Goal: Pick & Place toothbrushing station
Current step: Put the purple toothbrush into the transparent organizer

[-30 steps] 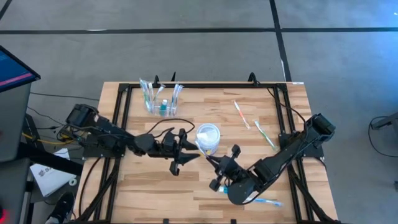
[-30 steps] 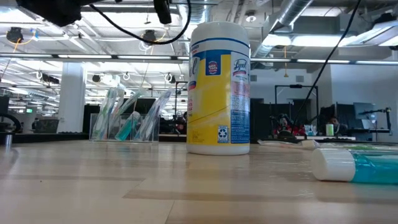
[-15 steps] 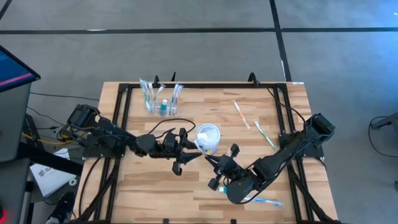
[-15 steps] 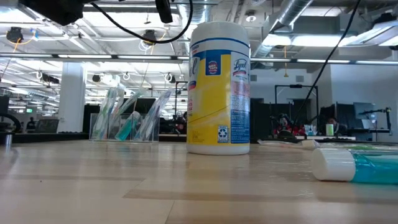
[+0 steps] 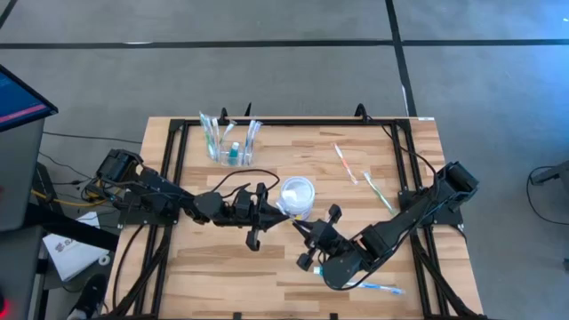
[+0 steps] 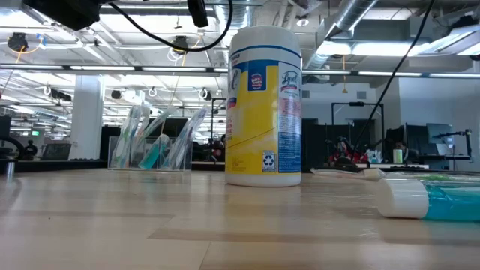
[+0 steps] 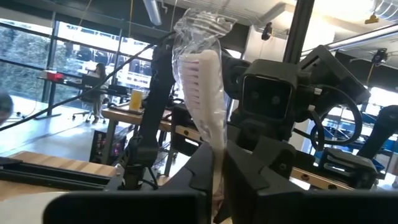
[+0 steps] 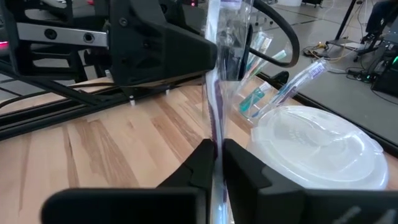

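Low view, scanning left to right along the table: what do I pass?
toothbrushing station → yellow wipes tub → white-capped teal tube lying on its side

Both arms are matte black, built of slim jointed links with blocky square housings at the base joints, thin black cables looping loosely along the left arm (image 5: 169, 197) and the right arm (image 5: 409, 218), and each ends in two flat, angular dark fingers (image 7: 255, 168) below a boxy wrist camera.

White-lidded, yellow-banded tub (image 6: 264, 105); clear stand (image 6: 154, 142) holding seemingly teal brushes.
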`<state>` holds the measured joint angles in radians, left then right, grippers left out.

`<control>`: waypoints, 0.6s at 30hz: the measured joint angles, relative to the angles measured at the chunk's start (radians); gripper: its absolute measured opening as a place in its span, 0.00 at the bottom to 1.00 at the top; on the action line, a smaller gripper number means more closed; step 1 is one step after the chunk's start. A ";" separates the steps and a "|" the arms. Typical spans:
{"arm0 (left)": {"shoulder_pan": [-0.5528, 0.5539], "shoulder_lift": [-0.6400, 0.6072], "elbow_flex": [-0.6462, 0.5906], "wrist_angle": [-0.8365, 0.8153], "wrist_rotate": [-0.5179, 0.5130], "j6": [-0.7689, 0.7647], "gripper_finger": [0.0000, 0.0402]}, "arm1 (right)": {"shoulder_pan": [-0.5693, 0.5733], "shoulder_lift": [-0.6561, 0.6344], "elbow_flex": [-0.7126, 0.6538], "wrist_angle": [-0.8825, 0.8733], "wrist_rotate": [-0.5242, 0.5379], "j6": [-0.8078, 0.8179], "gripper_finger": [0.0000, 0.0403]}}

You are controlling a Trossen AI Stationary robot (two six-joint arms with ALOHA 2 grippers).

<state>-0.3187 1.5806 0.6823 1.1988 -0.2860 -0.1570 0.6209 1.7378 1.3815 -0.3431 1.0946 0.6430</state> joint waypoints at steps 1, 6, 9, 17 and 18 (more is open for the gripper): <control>0.000 0.000 0.000 0.000 0.000 0.000 0.03 | 0.000 0.000 0.000 0.000 0.000 0.000 0.07; -0.002 0.000 0.000 -0.006 -0.002 0.004 0.02 | 0.000 0.000 0.000 -0.015 0.003 0.003 0.15; -0.007 -0.003 0.000 -0.008 -0.002 0.004 0.02 | 0.000 0.000 0.000 -0.015 0.003 0.003 0.19; -0.017 -0.081 -0.001 -0.155 -0.003 -0.001 0.01 | 0.027 0.000 0.000 -0.015 0.006 -0.015 0.32; -0.020 -0.100 -0.001 -0.185 -0.004 -0.001 0.02 | 0.029 0.000 0.000 -0.015 0.008 -0.015 0.33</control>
<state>-0.3385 1.4807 0.6815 1.0135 -0.2899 -0.1581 0.6498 1.7378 1.3815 -0.3584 1.1025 0.6275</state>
